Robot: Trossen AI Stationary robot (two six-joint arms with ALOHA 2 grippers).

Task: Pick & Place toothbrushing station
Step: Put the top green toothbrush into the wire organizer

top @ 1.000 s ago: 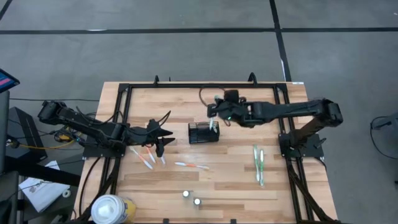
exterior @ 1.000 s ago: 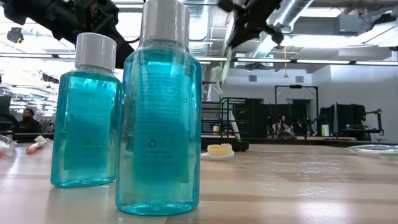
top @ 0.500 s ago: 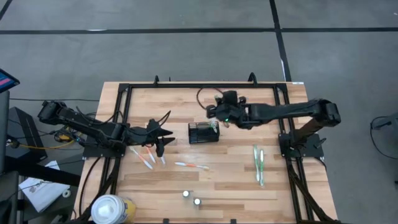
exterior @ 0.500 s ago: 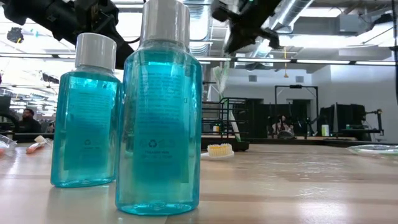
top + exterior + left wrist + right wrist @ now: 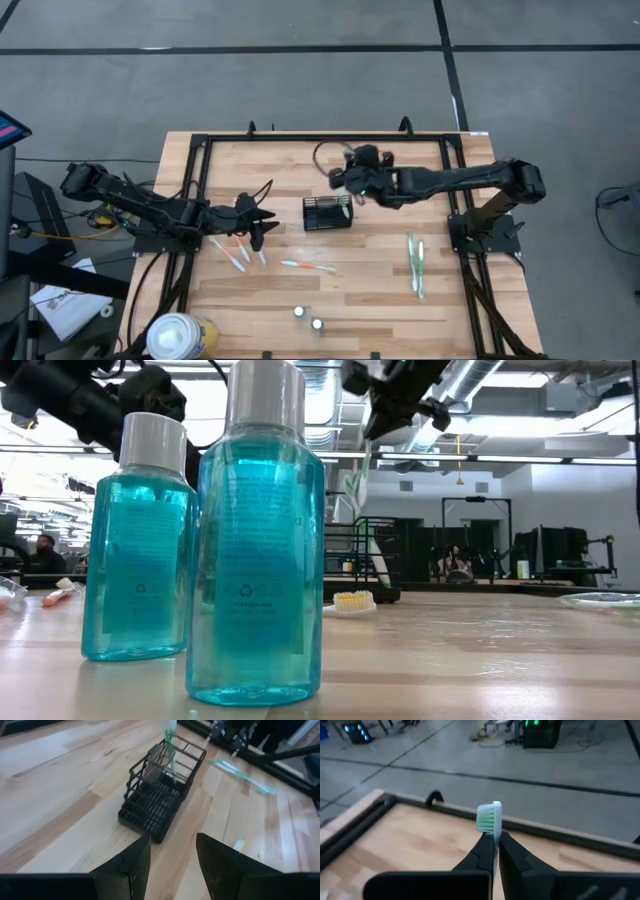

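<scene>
A green brush (image 5: 489, 818) is pinched in the shut right gripper (image 5: 496, 842) above the holder (image 5: 327, 212) (mid-table). If tilted, the handle could catch the mesh and tip it. The left gripper (image 5: 171, 856) is held part-open, empty, nearby.

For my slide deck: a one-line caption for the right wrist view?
Right gripper shut on a green-bristled toothbrush, head up, above the table's far edge.

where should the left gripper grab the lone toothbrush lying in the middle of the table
Grip the toothbrush at mid-handle, coming straight down from above. It lies flat on the table, running roughly left to right, so the fingers should probably close across its thin width. Nothing lies close beside it. The left gripper, open, hovers nearby.
</scene>
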